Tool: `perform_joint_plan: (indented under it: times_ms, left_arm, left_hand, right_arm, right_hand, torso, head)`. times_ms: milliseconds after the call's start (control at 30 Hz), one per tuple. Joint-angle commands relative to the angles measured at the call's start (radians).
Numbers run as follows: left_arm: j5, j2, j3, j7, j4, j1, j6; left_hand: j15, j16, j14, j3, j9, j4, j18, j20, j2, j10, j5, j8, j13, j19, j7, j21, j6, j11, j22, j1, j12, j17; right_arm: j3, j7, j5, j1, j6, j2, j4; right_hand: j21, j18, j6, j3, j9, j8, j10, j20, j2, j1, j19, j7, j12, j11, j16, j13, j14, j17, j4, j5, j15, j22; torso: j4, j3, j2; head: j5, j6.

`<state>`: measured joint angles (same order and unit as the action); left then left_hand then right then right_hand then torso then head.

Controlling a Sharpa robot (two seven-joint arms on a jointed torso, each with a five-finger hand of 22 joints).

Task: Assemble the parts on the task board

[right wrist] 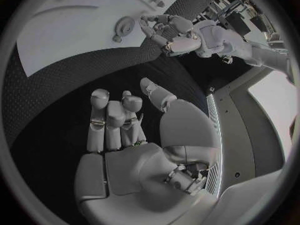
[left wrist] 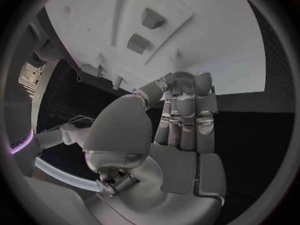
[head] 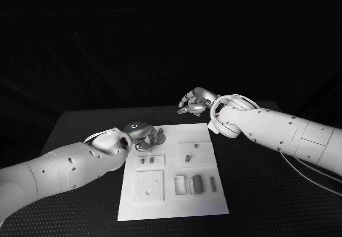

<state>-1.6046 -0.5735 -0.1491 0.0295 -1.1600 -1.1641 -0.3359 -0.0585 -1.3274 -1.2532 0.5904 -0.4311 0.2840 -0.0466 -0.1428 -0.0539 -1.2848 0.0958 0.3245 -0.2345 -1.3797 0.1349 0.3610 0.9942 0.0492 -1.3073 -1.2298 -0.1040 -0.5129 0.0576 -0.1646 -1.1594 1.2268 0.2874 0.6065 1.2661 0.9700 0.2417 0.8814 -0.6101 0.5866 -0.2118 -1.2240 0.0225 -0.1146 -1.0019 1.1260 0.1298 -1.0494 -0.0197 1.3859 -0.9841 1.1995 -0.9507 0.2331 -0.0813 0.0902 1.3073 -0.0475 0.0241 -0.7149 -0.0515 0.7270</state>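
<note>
The white task board (head: pixel 178 207) lies in the middle of the black table. Small grey parts stand in its raised plates, such as two pegs (head: pixel 147 160), one peg (head: pixel 187 158) and a bar (head: pixel 212 183). My left hand (head: pixel 143 135) hangs over the board's far left corner with its fingers pointing down at the board's edge (left wrist: pixel 206 35). In the right wrist view a round part (right wrist: pixel 125 24) lies on the board just beside the left hand (right wrist: pixel 172 32), and I see nothing in its fingers. My right hand (head: pixel 193 102) floats beyond the board's far edge, its fingers (right wrist: pixel 103 120) apart and holding nothing.
Two grey blocks (left wrist: pixel 152 17) (left wrist: pixel 137 43) stand in a plate near the left hand. Black table (head: pixel 85 128) surrounds the board on all sides. The right forearm (head: pixel 271 131) crosses above the board's far right corner.
</note>
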Motion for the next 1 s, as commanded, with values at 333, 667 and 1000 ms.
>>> perform_joint_plan:
  times_ms: [333, 667, 1000]
  left_arm:
    - [0.005, -0.06, 0.0, -0.012, -0.058, -0.001, 0.001]
    - [0.005, -0.073, -0.001, -0.015, -0.062, -0.001, 0.013]
    - [0.005, -0.066, -0.002, -0.013, -0.057, -0.001, 0.018]
  left_hand:
    - [-0.005, 0.006, -0.002, 0.004, -0.001, 0.002, -0.074, -0.009, -0.002, -0.003, 0.003, 0.002, -0.001, 0.002, -0.003, -0.004, 0.007, 0.001, -0.012, 0.011, 0.006, 0.002]
    - [-0.005, 0.006, -0.002, 0.005, -0.001, 0.002, -0.073, -0.009, -0.003, -0.004, 0.003, 0.002, -0.001, 0.001, -0.003, -0.004, 0.007, 0.0, -0.012, 0.012, 0.007, 0.002]
    - [-0.005, 0.006, -0.002, 0.005, -0.001, 0.001, -0.073, -0.01, -0.004, -0.004, 0.003, 0.002, -0.002, 0.001, -0.003, -0.005, 0.007, 0.0, -0.012, 0.012, 0.007, 0.002]
  right_arm:
    - [0.0, 0.007, -0.001, 0.0, -0.005, 0.004, 0.0]
    - [0.0, 0.006, -0.001, 0.0, -0.006, 0.005, 0.001]
    - [0.0, 0.006, -0.001, 0.0, -0.007, 0.004, 0.001]
  right_hand:
    - [-0.002, 0.02, -0.002, 0.0, 0.001, 0.004, 0.006, 0.009, 0.0, 0.009, 0.0, 0.005, -0.004, 0.0, -0.004, -0.001, 0.005, -0.001, -0.008, 0.002, -0.003, 0.012]
    - [-0.002, 0.02, -0.002, 0.0, 0.001, 0.004, 0.006, 0.009, 0.0, 0.009, 0.0, 0.005, -0.004, 0.0, -0.004, -0.001, 0.005, -0.001, -0.008, 0.002, -0.003, 0.012]
    - [-0.002, 0.02, -0.002, 0.001, 0.001, 0.004, 0.006, 0.009, 0.0, 0.009, 0.0, 0.005, -0.005, 0.0, -0.004, -0.001, 0.005, -0.001, -0.008, 0.002, -0.003, 0.012]
  torso:
    - [-0.0009, -0.0008, 0.0]
    - [0.0011, -0.0001, -0.001]
    - [0.001, 0.0009, -0.001]
  head:
    - [0.002, 0.004]
    - [0.004, 0.004]
    - [0.005, 0.005]
